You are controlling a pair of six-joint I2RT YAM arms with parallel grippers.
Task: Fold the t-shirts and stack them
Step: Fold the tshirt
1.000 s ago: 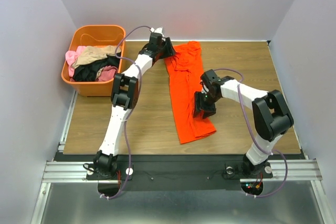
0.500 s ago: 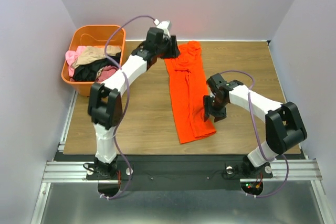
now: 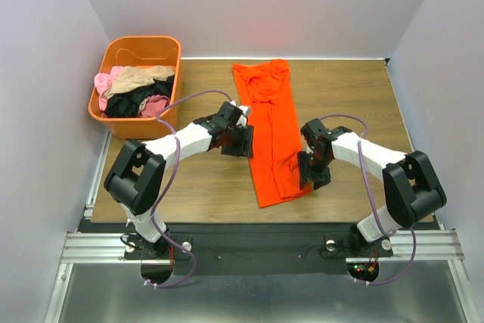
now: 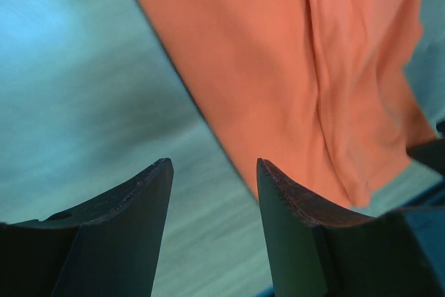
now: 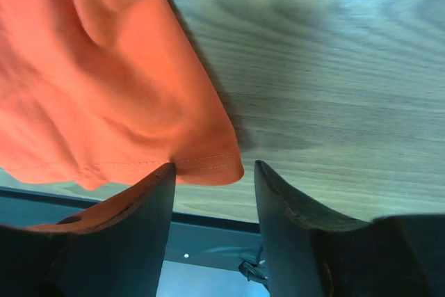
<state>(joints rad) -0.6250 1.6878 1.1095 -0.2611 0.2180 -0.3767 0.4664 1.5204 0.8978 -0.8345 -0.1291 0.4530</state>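
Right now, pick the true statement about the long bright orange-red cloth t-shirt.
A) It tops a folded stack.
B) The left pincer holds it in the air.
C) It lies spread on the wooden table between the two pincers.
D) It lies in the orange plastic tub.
C: the orange-red cloth t-shirt lies stretched on the wooden table, with the left pincer and right pincer open at its edges.
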